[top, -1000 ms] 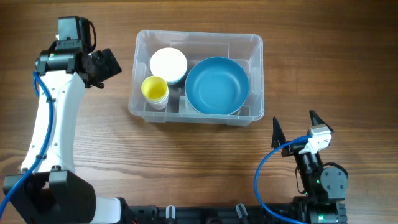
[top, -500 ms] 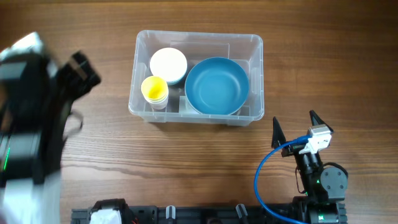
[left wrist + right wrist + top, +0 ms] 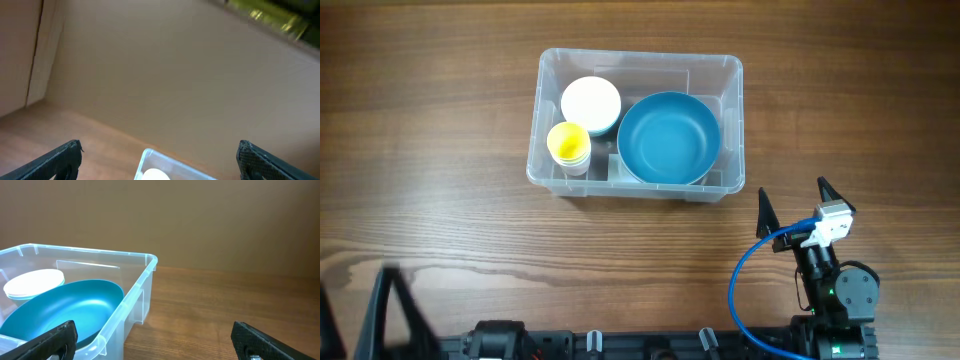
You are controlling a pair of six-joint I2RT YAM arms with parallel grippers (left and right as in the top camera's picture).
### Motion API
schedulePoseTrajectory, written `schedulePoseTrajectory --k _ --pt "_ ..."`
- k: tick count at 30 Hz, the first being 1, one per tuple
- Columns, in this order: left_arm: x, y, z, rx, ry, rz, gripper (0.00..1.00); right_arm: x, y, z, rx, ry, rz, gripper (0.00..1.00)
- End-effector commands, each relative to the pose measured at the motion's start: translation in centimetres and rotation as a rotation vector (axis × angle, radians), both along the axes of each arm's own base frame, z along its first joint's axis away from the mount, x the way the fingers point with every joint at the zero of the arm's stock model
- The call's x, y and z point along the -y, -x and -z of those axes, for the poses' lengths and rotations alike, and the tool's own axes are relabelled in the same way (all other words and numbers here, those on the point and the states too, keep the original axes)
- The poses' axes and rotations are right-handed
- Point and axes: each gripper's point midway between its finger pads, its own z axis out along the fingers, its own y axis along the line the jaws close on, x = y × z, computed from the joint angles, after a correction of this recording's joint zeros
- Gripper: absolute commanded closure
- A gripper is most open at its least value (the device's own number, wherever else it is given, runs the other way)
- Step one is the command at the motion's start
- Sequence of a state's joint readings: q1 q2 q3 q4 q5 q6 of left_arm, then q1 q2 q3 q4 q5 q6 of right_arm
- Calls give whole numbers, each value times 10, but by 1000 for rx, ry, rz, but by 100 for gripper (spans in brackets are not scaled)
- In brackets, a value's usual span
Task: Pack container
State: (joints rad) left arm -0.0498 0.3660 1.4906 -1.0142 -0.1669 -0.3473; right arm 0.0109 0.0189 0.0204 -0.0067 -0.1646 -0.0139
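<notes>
Gone from beside the container's left end, the left arm now shows only as a dark blur at the bench's point(image 3: 470, 210) near-left corner, pulled right back toward its base. In its wrist view the left gripper point(image 3: 159, 146) has its jaws spread as wide as they go with nothing between them, pointing mostly at the wall, with just a corner of the bin at the bottom. The right gripper point(image 3: 792, 188) has not stirred at the near-right corner, jaws equally wide and empty. The container point(image 3: 640, 53) sits where it was, toward the middle of the far edge, holding a blue bowl point(image 3: 668, 138), a white-lidded tub point(image 3: 591, 103) and a yellow cup point(image 3: 568, 143). With both arms withdrawn and nothing loose on the bench, I'd judge the packing done, or nearly so. No brand, label or writing is legible anywhere; a yellowish streak high in the left wrist view is too blurred to read.
</notes>
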Motion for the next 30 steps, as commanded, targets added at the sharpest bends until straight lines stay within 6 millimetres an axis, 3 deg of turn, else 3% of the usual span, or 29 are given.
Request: schedulePoseTrajectory --k 1,6,11,18,25,30 --pt "-1 30 6 54 8 8 0 -4 1 -1 14 11 -21 0" --pt "-2 50 34 4 5 11 0 -4 1 -1 14 11 -21 0" --pt "-2 48 66 -102 0 11 0 -4 1 -1 14 11 -21 0" --pt "0 27 123 -271 -9 15 0 -4 1 -1 14 11 -21 0" --pt "8 6 151 -253 -6 49 0 -4 1 -1 14 11 -21 0" --pt "16 -30 169 -247 -5 85 0 -4 1 -1 14 11 -21 0"
